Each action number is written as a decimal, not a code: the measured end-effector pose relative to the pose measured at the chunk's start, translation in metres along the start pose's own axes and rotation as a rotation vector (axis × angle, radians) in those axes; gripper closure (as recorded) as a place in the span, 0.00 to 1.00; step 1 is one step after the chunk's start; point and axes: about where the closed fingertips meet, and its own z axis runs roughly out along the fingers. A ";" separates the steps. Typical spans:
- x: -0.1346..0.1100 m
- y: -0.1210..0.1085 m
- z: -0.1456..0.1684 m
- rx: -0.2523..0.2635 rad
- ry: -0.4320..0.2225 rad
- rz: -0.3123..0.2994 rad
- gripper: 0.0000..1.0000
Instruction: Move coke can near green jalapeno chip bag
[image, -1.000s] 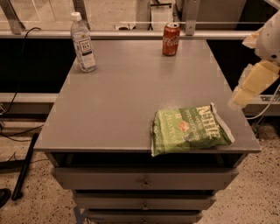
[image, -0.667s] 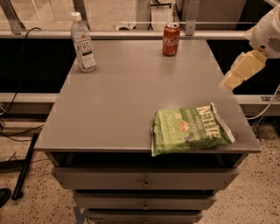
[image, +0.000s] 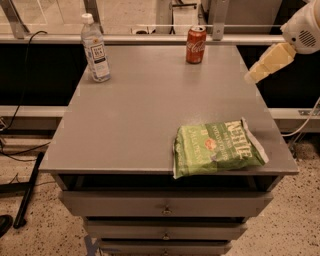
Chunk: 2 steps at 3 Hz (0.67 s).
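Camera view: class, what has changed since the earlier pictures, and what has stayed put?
The claw has swung up and leftward in the picture, toward the coke can, touching nothing. The coke can, green jalapeno chip bag and water bottle have not moved.

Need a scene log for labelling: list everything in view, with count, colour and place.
coke can: one, red with a silver top, upright at the far edge of the tabletop, right of centre
water bottle: one, clear with a white cap, upright at the far left of the tabletop
green jalapeno chip bag: one, light green with white lettering, lying flat at the near right edge
drawer cabinet: one, grey, centre of view, with drawer fronts below its top
floor: speckled, around the cabinet
arm: one, white, upper right corner
gripper: one, cream, in the air just off the tabletop's right edge, holding nothing
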 end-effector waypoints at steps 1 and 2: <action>-0.005 -0.009 0.021 0.009 -0.027 0.062 0.00; -0.030 -0.046 0.081 0.037 -0.134 0.202 0.00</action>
